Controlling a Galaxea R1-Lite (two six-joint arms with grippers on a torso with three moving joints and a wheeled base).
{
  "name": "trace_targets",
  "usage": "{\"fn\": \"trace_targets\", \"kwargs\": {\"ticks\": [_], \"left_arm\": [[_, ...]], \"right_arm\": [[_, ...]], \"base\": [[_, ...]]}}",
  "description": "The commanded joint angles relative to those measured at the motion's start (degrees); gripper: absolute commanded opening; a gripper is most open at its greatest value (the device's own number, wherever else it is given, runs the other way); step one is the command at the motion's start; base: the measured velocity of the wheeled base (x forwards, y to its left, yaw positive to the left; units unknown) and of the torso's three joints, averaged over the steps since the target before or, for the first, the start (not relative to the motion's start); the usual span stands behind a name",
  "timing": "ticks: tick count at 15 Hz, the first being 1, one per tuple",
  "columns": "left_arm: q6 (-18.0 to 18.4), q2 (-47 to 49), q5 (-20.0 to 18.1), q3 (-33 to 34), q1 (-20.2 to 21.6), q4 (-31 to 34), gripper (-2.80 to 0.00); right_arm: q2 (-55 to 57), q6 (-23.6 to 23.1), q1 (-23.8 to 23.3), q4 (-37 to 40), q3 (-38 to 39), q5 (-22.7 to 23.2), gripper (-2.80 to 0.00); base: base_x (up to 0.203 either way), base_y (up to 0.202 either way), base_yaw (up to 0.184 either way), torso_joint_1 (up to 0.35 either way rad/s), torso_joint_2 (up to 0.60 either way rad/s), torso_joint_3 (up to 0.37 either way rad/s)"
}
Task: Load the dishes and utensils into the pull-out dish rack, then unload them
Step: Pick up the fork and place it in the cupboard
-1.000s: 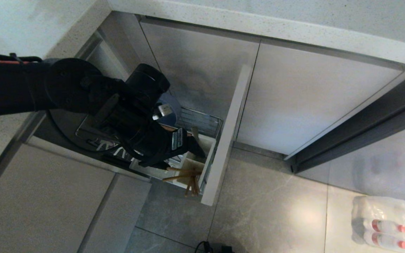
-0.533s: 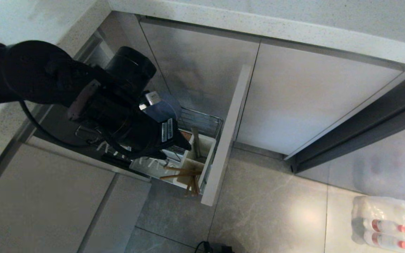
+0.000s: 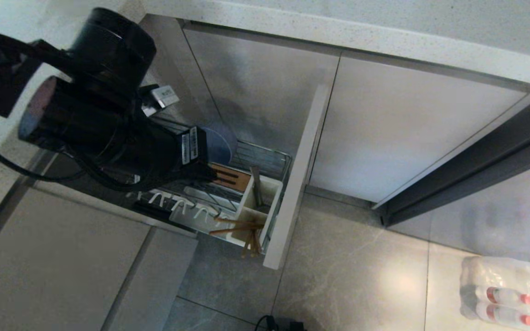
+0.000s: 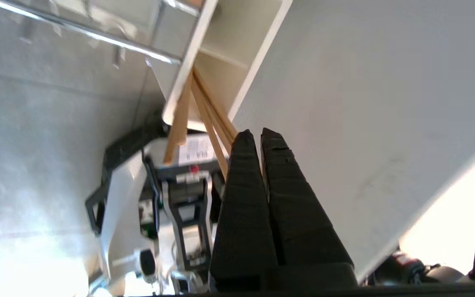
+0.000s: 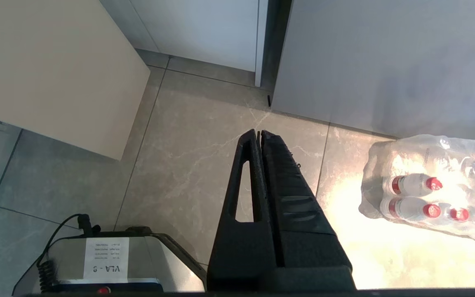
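**Rack loaded, both jaws pressed together**

Here the pull-out chrome wire dish rack (image 3: 265, 161) stands drawn out from the cabinet, its flat beige front panel (image 3: 297, 179) edge-on to the head camera. At the rack's back the matte light-blue round plate (image 3: 221, 142) stands on edge, partly hidden by the arm. A brown slotted wooden strip (image 3: 230, 176) lies beside a row of curved white plastic prongs (image 3: 177, 204). The boxy white utensil caddy (image 3: 258, 209) sits against the front panel; a slim silver metal fork (image 3: 256, 184) leans in its rear compartment, and thin light-brown wooden chopsticks (image 3: 242, 227) lie slanted in the front one, ends poking over the rim.

The black left gripper (image 4: 258, 134) hangs above the rack, its ribbed tapered jaws closed on nothing, tips near the chopsticks in the wrist view. The right gripper (image 5: 258, 133) is parked over the veined grey floor tiles (image 5: 188, 156), jaws together, near a shrink-wrapped pack of red-capped bottles (image 5: 431, 198).
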Motion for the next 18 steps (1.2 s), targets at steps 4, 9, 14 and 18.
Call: {"fn": "trace_targets", "kwargs": {"ticks": [4, 9, 14, 18], "left_arm": [[-0.16, -7.60, 4.74, -1.52, -0.03, 0.13, -2.80], [0.27, -15.89, 12.12, -3.99, 0.79, 0.02, -2.80], [3.25, -24.58, 15.47, -4.70, 13.59, -0.37, -2.80], [11.11, -29.21, 15.35, -9.20, 27.65, -0.34, -2.80]], "right_arm": [[0.09, 0.01, 0.00, -0.02, 0.00, -0.02, -2.80], [0.09, 0.01, 0.00, -0.02, 0.00, -0.02, -2.80], [0.09, 0.01, 0.00, -0.02, 0.00, -0.02, -2.80], [0.09, 0.01, 0.00, -0.02, 0.00, -0.02, -2.80]], "base": [[0.000, 0.000, 0.000, 0.000, 0.00, 0.000], [0.000, 0.000, 0.000, 0.000, 0.00, 0.000], [0.000, 0.000, 0.000, 0.000, 0.00, 0.000], [0.000, 0.000, 0.000, 0.000, 0.00, 0.000]]}}
